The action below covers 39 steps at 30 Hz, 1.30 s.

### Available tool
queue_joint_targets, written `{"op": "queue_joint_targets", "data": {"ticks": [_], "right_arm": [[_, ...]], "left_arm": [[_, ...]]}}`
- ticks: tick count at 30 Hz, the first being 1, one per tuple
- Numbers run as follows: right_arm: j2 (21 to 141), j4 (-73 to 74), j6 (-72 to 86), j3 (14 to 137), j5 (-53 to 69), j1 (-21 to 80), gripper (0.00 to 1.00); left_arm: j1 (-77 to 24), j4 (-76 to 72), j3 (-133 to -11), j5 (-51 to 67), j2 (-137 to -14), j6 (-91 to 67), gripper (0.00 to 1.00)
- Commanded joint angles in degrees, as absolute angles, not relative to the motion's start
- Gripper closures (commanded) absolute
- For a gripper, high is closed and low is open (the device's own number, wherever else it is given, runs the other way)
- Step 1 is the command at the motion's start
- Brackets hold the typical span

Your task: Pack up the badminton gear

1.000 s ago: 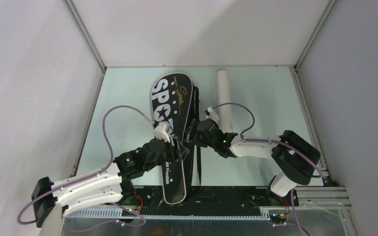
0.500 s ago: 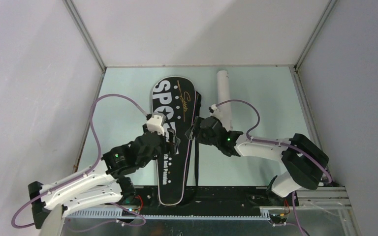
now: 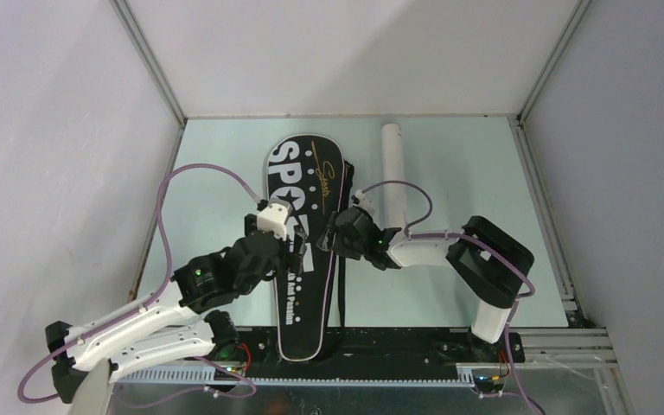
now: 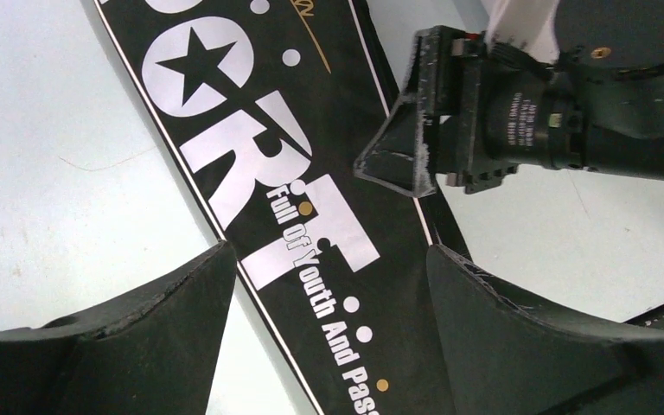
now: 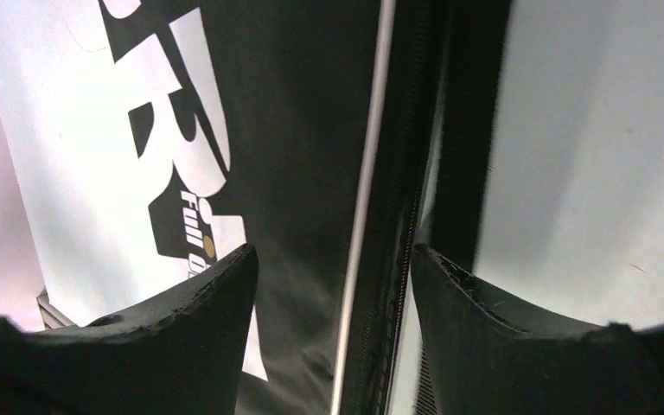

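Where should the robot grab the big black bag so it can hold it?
Probably by its thin right edge, along the white piping, coming from the right and above. The black bag lies flat and wide on the table, so only that rim fits between fingers. The right pincer is open over it.
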<state>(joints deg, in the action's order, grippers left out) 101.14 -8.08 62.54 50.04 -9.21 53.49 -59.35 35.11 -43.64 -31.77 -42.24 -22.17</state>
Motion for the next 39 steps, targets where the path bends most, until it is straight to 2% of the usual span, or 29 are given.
{"op": "queue_joint_targets", "data": {"ticks": [1, 4, 6, 10, 13, 15, 20, 25, 30, 36, 39], "right_arm": [[105.01, -7.67, 63.1, 54.66, -8.45, 54.48, 0.34], [106.87, -8.31, 63.49, 55.13, -8.44, 54.9, 0.38], [107.72, -9.1, 63.53, 55.26, -8.19, 54.88, 0.45], [108.63, -11.23, 62.04, 55.22, -7.77, 54.81, 0.68], [108.47, -14.69, 59.42, 55.04, -6.49, 54.65, 0.92], [107.7, -18.48, 57.57, 54.22, -4.63, 54.19, 1.0], [104.22, -24.61, 51.3, 53.27, 1.02, 52.99, 1.0], [98.48, -23.78, 44.43, 53.41, 2.61, 51.48, 1.0], [93.66, -14.63, 33.38, 58.11, 3.04, 50.69, 1.0], [89.34, -3.16, 20.31, 65.81, 0.49, 51.38, 1.0], [87.52, 3.94, 12.65, 69.91, -5.16, 52.29, 1.0]], "left_arm": [[-59.63, 33.85, -44.3, -31.61, -41.04, -20.72, 0.13], [-59.59, 33.98, -44.26, -31.62, -40.75, -20.69, 0.12], [-59.59, 34.31, -44.18, -32.01, -40.45, -20.78, 0.12], [-59.59, 32.78, -42.75, -32.65, -39.31, -21.5, 0.11], [-59.57, 30.46, -41.14, -34.04, -39.02, -22.27, 0.08], [-59.47, 30.21, -41.54, -37.49, -39.81, -23.88, 0.04], [-57.13, 34.19, -45.63, -41.44, -43.47, -29.14, 0.0], [-46.78, 37.67, -49.22, -37.02, -45.68, -33.16, 0.0], [-34.08, 36.42, -49.45, -30.89, -43.27, -36.61, 0.0], [-25.08, 36.49, -52.58, -29.39, -43.45, -39.16, 0.0], [-21.88, 36.4, -54.28, -29.7, -44.23, -41.29, 0.0]]}}
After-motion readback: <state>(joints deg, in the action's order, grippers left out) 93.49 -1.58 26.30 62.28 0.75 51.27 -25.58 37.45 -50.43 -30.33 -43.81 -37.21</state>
